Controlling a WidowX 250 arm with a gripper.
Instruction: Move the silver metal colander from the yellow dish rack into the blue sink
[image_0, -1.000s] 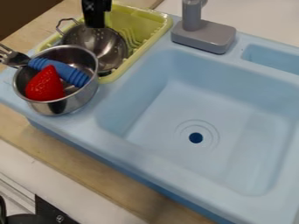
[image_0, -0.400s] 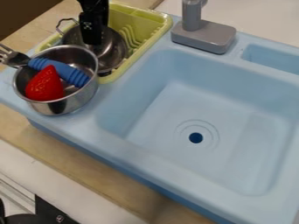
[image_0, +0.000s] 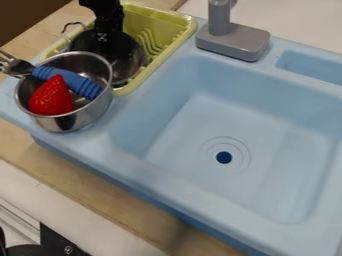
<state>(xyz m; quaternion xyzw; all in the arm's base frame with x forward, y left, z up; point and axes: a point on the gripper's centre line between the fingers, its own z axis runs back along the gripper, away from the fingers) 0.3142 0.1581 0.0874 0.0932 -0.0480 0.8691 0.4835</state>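
Note:
The black gripper (image_0: 105, 37) hangs at the upper left, over the metal colander (image_0: 128, 64) that sits in the yellow-green dish rack (image_0: 175, 22). The gripper covers part of the colander, and whether it touches the colander I cannot tell. Just in front stands a steel pot (image_0: 85, 118) on the sink's left ledge. In the pot lie a red strawberry-like piece (image_0: 51, 97) and a fork with a blue ribbed handle (image_0: 75, 83), whose metal tines (image_0: 12, 65) stick out over the left rim.
The light blue sink basin (image_0: 200, 125) takes up the middle and right. A grey faucet (image_0: 233, 40) stands at its back edge, with a small recess (image_0: 310, 67) to its right. A black object (image_0: 57, 245) is at the lower left corner.
The gripper has come down from the top edge over the colander, and more of the arm shows. The colander, pot, strawberry piece and fork have stayed in place.

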